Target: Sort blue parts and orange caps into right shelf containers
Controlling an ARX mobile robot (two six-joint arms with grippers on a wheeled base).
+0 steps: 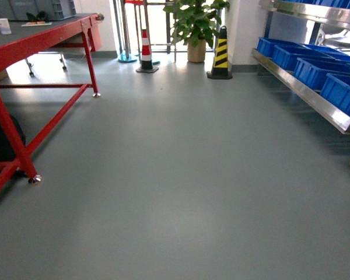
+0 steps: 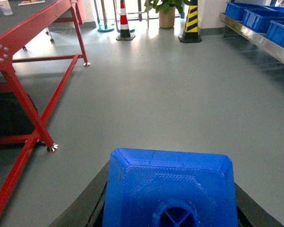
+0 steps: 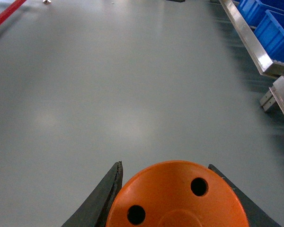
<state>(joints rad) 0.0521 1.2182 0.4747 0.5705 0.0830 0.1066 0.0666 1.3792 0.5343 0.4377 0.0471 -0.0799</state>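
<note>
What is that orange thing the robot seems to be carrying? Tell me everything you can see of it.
The orange cap fills the bottom of the right wrist view, seen end-on. It is a round, smooth, matte piece that looks like plastic, with two small dark holes showing in its face. The dark fingers of the right gripper press against it on both sides, holding it above the grey floor. Its sides and any lettering are out of sight.

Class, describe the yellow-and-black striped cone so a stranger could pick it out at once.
Find the potted plant at the far wall. The yellow-and-black cone stands on the floor just right of it, near the end of the steel shelf. Unlike the red-and-white cone left of the plant, its stripes are yellow and black.
</note>
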